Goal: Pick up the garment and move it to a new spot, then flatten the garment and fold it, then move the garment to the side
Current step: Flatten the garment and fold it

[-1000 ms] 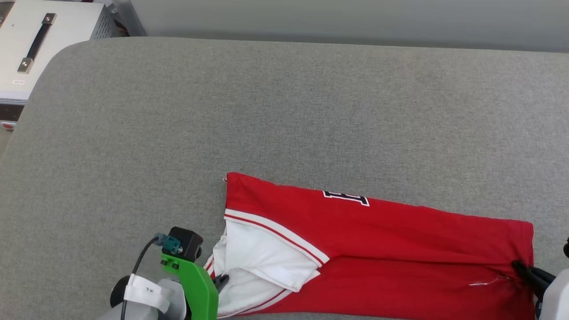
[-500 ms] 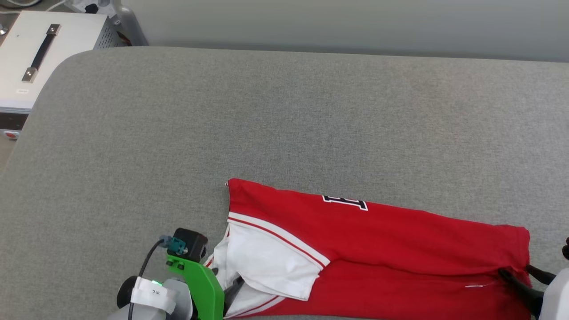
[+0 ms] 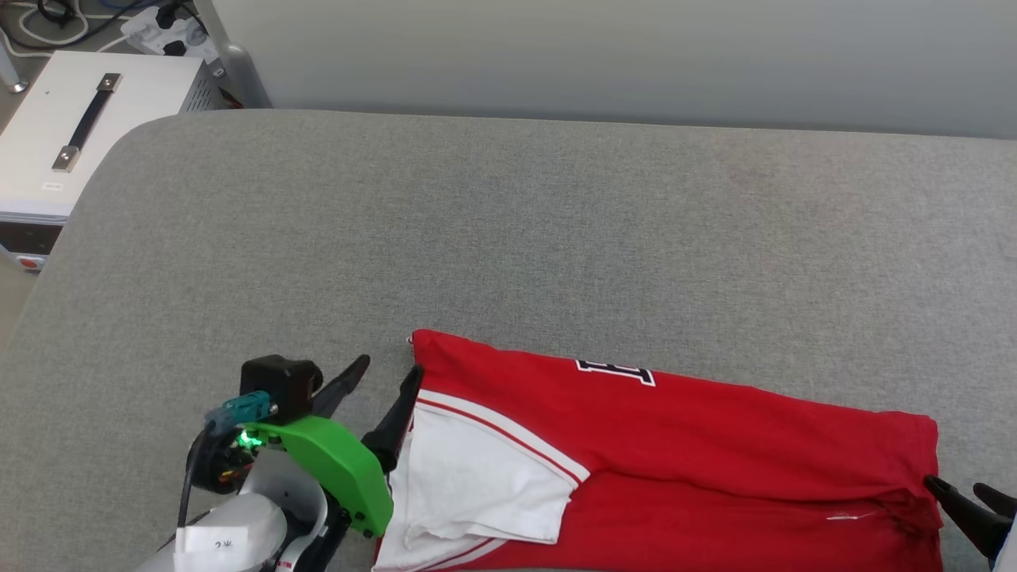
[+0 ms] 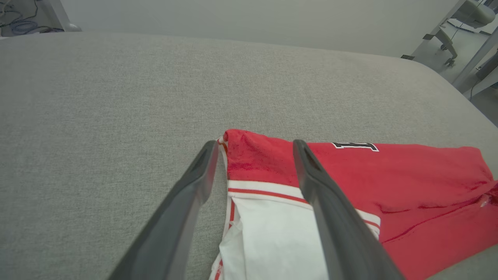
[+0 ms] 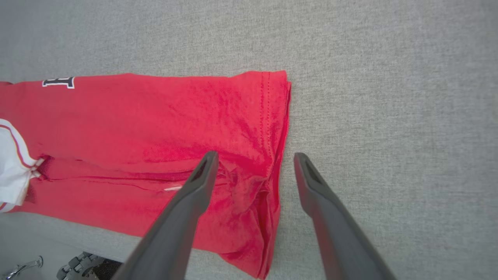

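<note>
One garment (image 3: 715, 429), folded — left fingers (image 4: 328, 210), right fingers (image 5: 196, 194) spread, empty.

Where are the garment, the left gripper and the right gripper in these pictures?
garment (image 3: 715, 445), head view, on its red body.
left gripper (image 3: 391, 365), head view, midway between its open fingertips.
right gripper (image 5: 255, 154), right wrist view, midway between its open fingertips.
</note>
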Motion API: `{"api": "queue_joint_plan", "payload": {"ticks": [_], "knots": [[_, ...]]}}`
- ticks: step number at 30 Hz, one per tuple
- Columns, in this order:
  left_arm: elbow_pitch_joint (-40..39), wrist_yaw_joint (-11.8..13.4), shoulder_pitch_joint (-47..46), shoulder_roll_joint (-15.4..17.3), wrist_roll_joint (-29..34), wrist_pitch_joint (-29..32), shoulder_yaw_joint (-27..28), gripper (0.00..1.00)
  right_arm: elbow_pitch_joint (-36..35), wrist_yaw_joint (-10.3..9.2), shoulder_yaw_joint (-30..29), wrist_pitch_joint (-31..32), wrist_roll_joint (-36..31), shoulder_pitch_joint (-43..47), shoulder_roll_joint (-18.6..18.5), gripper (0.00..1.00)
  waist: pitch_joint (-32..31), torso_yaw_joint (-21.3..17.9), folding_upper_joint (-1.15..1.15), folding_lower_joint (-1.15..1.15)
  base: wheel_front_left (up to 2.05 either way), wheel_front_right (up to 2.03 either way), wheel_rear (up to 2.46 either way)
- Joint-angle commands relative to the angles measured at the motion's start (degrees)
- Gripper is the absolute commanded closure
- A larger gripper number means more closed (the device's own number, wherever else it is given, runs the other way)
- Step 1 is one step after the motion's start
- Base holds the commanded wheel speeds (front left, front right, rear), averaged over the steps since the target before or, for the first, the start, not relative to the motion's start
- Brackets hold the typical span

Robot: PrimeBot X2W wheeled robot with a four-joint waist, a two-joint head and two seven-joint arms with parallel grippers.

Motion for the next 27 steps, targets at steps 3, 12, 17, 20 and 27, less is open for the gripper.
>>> {"api": "queue_joint_plan", "payload": {"ticks": [3, 12, 17, 20, 27], "knots": [[0.41, 0.72, -0.36, 0.55, 4.17, -5.58, 1.2, 0.0, 0.32, -0.03, -3.76, 2.89, -1.57, -0.17, 3.66, 0.0, 0.44, 0.36, 0.0, 0.0, 0.0, 0.0, 0.0], [0.48, 1.41, 0.88, -1.22, 16.3, -11.05, 8.41, 0.0, 3.73, -0.03, -13.21, 9.28, -4.63, -3.65, 12.49, 0.0, 2.49, 1.61, 0.0, 0.0, 0.0, 0.0, 0.0], [0.91, -1.04, 4.81, -4.12, 21.53, -11.07, 13.76, 0.0, 6.28, -0.03, -15.34, 11.61, -4.86, -5.69, 15.1, 0.0, 3.99, 2.11, 0.0, 0.0, 0.0, 0.0, 0.0], [2.21, -3.24, 6.42, -5.96, 23.21, -11.08, 16.57, 0.0, 7.33, -0.03, -14.63, 12.75, -4.47, -6.62, 16.14, 0.0, 4.71, 2.3, 0.0, 0.0, 0.0, 0.0, 0.0], [5.54, -8.5, 8.08, -10.65, 27.23, -11.09, 22.6, 0.0, 8.76, -0.03, -10.72, 14.87, -1.32, -7.38, 19.07, 0.0, 5.78, 2.45, 0.0, 0.0, 0.0, 0.0, 0.0]]}}
